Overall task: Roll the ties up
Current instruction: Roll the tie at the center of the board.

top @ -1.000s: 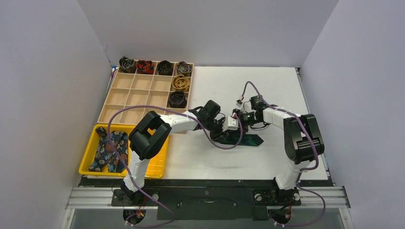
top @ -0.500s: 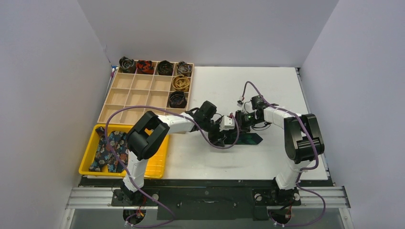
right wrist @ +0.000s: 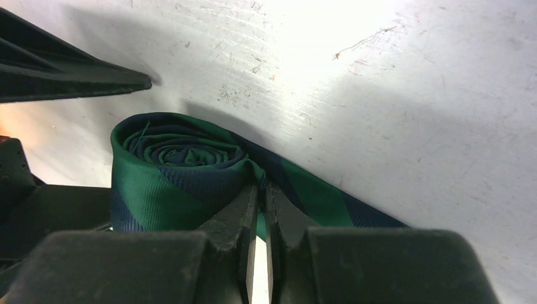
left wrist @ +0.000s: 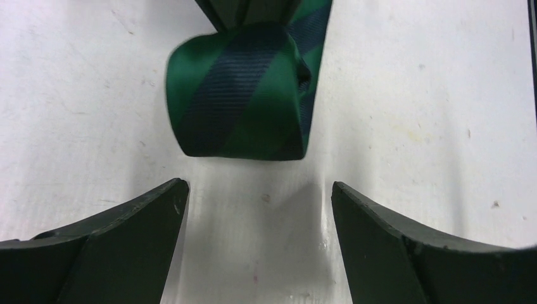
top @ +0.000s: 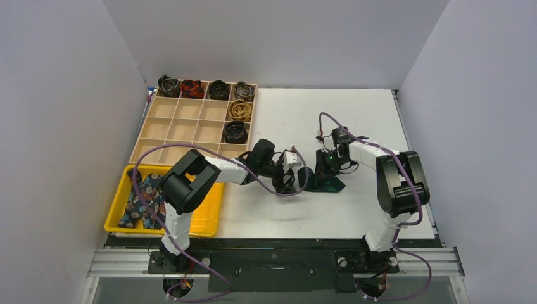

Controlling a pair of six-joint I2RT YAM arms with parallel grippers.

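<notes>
A green and navy tie [top: 309, 178] lies on the white table, its near end wound into a coil [right wrist: 180, 161] and its flat tail [top: 334, 184] running off to the right. My right gripper [right wrist: 259, 190] is shut, pinching a fold of the tie's fabric at the coil's edge. My left gripper [left wrist: 259, 193] is open just left of the coil [left wrist: 240, 95], with bare table between its fingers and nothing touching them. The top view shows the left gripper [top: 292, 178] and right gripper [top: 320, 170] facing each other across the coil.
A wooden compartment box [top: 171, 130] stands at the back left, with rolled ties [top: 192, 88] along its far row and right column, one of them gold [top: 240, 110]. A yellow tray [top: 209, 218] at the near left holds floral ties [top: 145, 199].
My left gripper has opened. My right gripper has shut on the tie beside the coil.
</notes>
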